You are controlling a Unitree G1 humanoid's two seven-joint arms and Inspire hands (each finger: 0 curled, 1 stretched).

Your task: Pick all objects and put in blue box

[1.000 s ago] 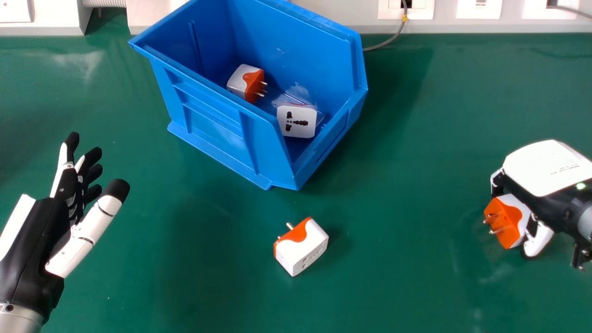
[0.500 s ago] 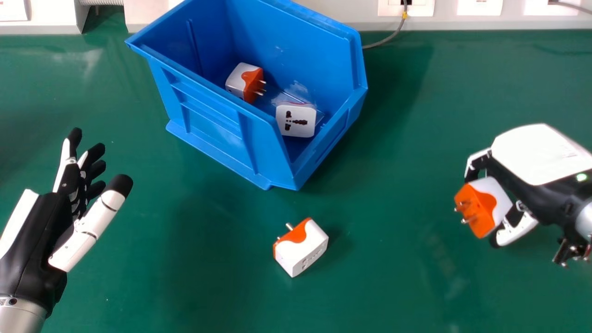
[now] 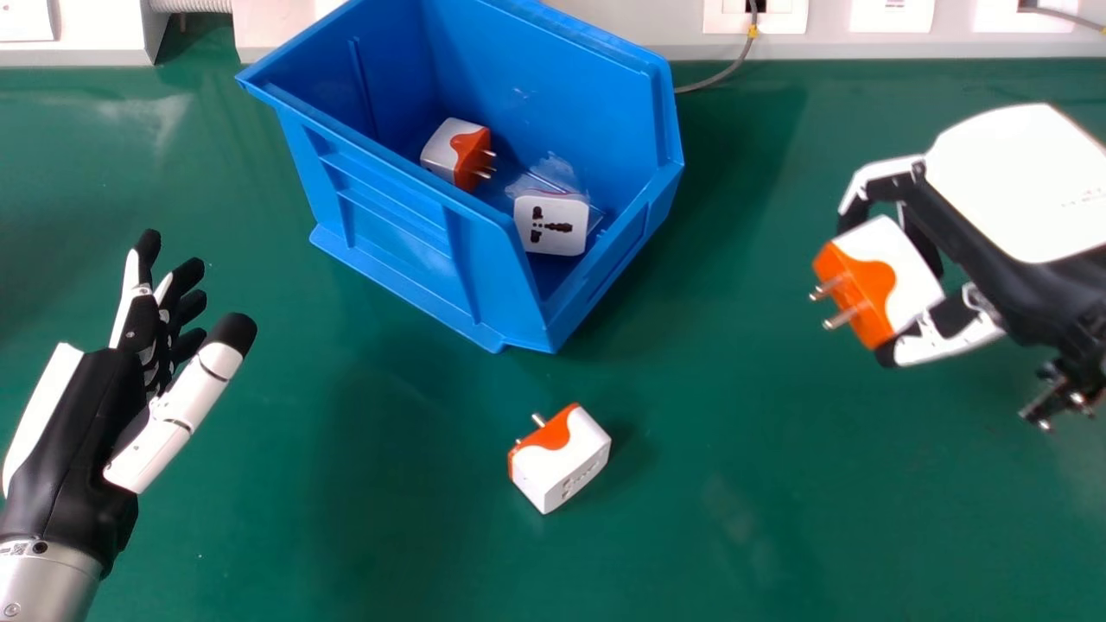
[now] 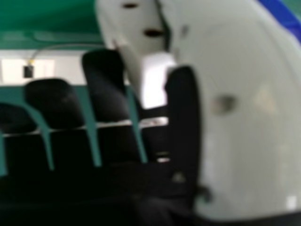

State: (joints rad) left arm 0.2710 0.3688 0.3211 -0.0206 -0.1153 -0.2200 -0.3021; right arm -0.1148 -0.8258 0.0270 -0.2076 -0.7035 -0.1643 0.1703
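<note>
Right hand (image 3: 1015,186), out toward three o'clock in my head view, has its fingers and thumb closed round a white-and-orange plug adapter (image 3: 903,268). I see it over the table (image 3: 734,484), well apart from the blue box (image 3: 389,225), with the orange end and its metal pins aimed at about eight o'clock. The box sits toward eleven o'clock, its open side facing up to my camera. Two adapters lie inside: one (image 3: 443,151) is on its side, its orange end and pins turned toward three o'clock; the other (image 3: 551,225), toward four o'clock from the first, shows me a white face with dark socket holes. At six o'clock I have a loose adapter (image 3: 570,462) on the bare green tabletop, just apart from the box, its pins toward ten or eleven o'clock. Around nine o'clock is my left hand (image 3: 91,432), fingers relaxed and thumb spread, grasping nothing. Beyond the box, toward one o'clock, a grey cable (image 3: 730,69) drops from a white wall socket (image 3: 791,22) and runs along the table to behind the box wall.
</note>
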